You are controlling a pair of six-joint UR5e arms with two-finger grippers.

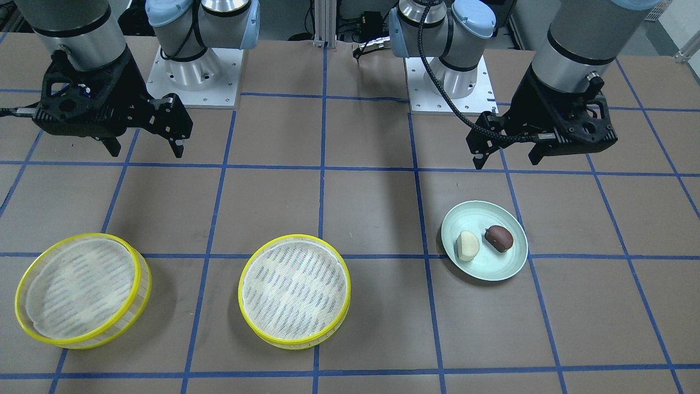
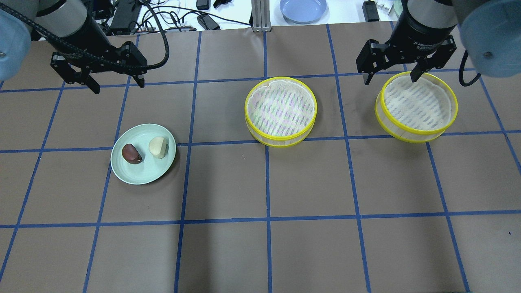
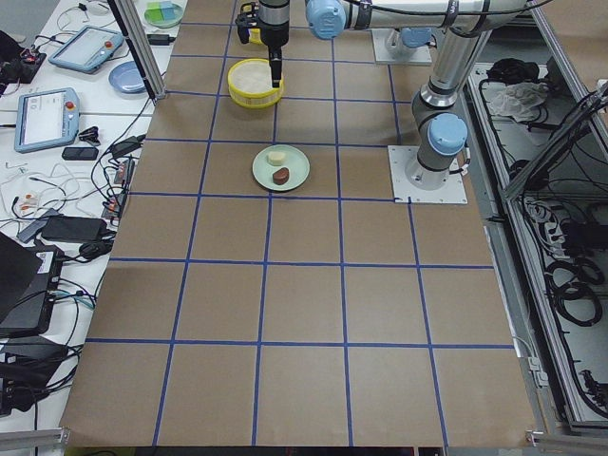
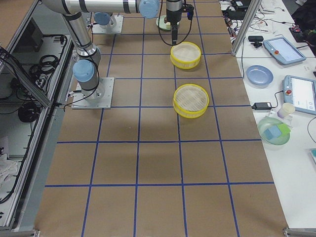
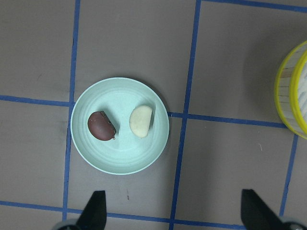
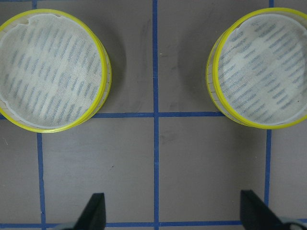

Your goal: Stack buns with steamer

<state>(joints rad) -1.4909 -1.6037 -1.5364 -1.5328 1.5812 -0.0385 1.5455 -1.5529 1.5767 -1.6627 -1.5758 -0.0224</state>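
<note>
Overhead exterior, brown table point(image 2: 309, 183), blue tape grid point(image 2: 268, 219), bench point(image 2: 346, 12) beyond, left tool point(image 2: 119, 86) and right tool point(image 2: 390, 79) spread.

Silver arms point(image 1: 579, 38), pale-blue joint caps point(image 1: 164, 13), black jaws

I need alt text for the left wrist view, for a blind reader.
A pale green plate holds a dark brown bun and a cream-white bun, apart. The open left gripper frames the bottom; a yellow steamer peeks in at right.

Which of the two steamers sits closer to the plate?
The central steamer; the other steamer lies farther from the plate, near the right gripper.
</note>
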